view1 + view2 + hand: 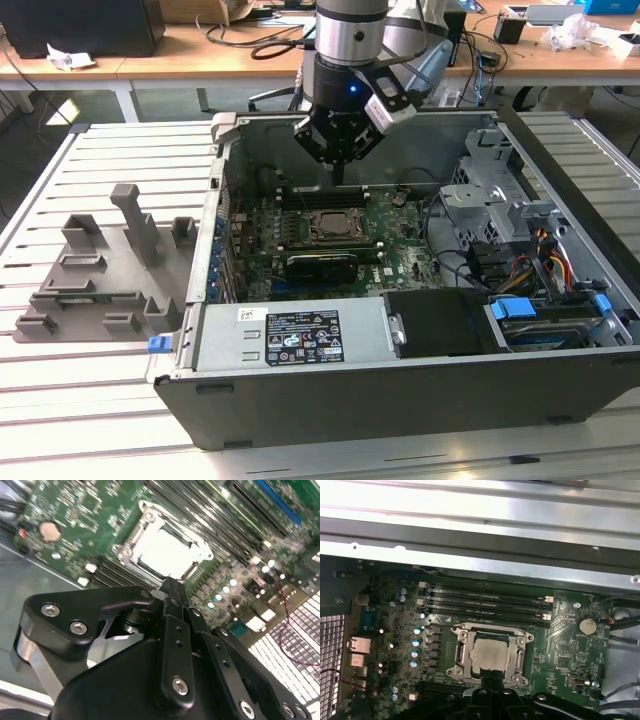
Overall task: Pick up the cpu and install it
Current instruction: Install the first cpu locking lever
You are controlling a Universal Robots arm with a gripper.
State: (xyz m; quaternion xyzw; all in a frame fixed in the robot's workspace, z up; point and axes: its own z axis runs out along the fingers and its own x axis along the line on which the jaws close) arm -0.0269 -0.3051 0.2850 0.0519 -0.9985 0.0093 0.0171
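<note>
The cpu point(490, 656) already lies flat inside the metal socket frame point(461, 656) on the green motherboard point(570, 650), near the middle of the board, so the placing part of the job looks done as far as the pictures show. Whether it is fully seated or locked down I cannot judge.

The gripper point(338, 165) hangs above the board, over the socket. In both wrist views its fingers look pressed together with nothing between them, the tips above the socket's near edge.

The open computer case point(400, 400) lies on its side on a slatted metal table point(80, 420). A grey plastic holder tray point(100, 270) sits on the table by the case's side at the exterior view's left. Behind stand wooden desks point(200, 50) strewn with cables.
</note>
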